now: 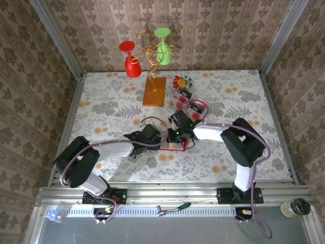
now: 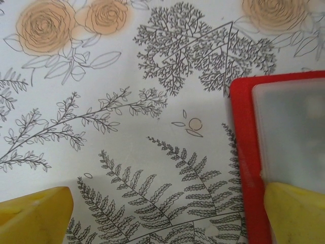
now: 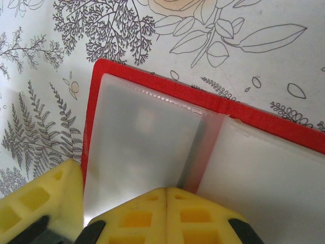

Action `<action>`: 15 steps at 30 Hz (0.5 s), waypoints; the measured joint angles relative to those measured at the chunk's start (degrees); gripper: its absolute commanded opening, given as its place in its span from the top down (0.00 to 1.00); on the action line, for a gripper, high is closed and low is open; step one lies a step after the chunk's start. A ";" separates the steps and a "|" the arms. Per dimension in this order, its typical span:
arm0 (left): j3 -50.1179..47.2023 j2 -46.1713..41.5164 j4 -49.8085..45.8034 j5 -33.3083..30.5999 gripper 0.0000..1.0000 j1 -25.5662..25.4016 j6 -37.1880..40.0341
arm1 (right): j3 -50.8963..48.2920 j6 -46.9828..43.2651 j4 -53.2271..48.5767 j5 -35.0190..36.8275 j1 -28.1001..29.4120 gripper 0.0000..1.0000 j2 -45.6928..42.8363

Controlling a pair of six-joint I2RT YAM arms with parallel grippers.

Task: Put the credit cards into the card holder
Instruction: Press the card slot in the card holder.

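Card holder [image 1: 170, 149]: bright red, flat and rectangular, lying opened out on the table [image 1: 111, 96] in the near-centre area. Right wrist view: the red backing of the card holder [image 3: 147, 127] frames two frosted, translucent pockets side by side, meeting at a centre fold. The left pocket shows a dark line along the fold, possibly a card edge or a shadow; cannot tell. Left wrist view: one rounded red corner of the card holder [image 2: 242, 152], pocket film set inside the rim.

Credit cards [image 1: 197, 106]: small, whitish-pink with black bands, clustered flat on the table beyond the holder, apart from it. Count unclear at this size.
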 measured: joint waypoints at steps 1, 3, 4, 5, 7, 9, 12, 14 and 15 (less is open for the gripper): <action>0.00 -0.68 -0.09 0.00 0.02 0.00 0.02 | 0.09 0.00 0.00 -0.09 0.00 1.00 0.11; 0.00 -1.84 -0.17 0.00 0.02 0.00 0.02 | 0.15 0.02 0.00 -0.15 0.00 1.00 0.24; 0.00 -2.25 -0.17 0.02 0.02 0.07 0.04 | 0.15 0.02 0.02 -0.15 0.00 1.00 0.31; 0.04 -2.47 -0.17 0.04 0.02 0.07 0.07 | 0.15 0.04 0.07 -0.20 0.00 1.00 0.35; 0.17 -2.56 -0.17 0.31 0.02 0.22 0.22 | 0.15 0.07 0.52 -0.50 0.00 1.00 0.52; 0.22 -2.51 -0.20 0.42 0.02 0.33 0.28 | 0.20 0.26 0.98 -0.63 0.00 1.00 0.74; 0.37 -1.66 0.00 0.42 0.02 0.37 0.42 | 0.22 0.50 1.27 -0.81 0.00 1.00 0.83; 0.37 -0.57 0.20 0.48 0.02 0.37 0.39 | 0.22 0.81 1.29 -0.92 0.00 1.00 0.83; 0.37 -0.07 0.28 0.55 0.02 0.37 0.39 | 0.20 0.92 1.31 -0.94 0.00 1.00 0.83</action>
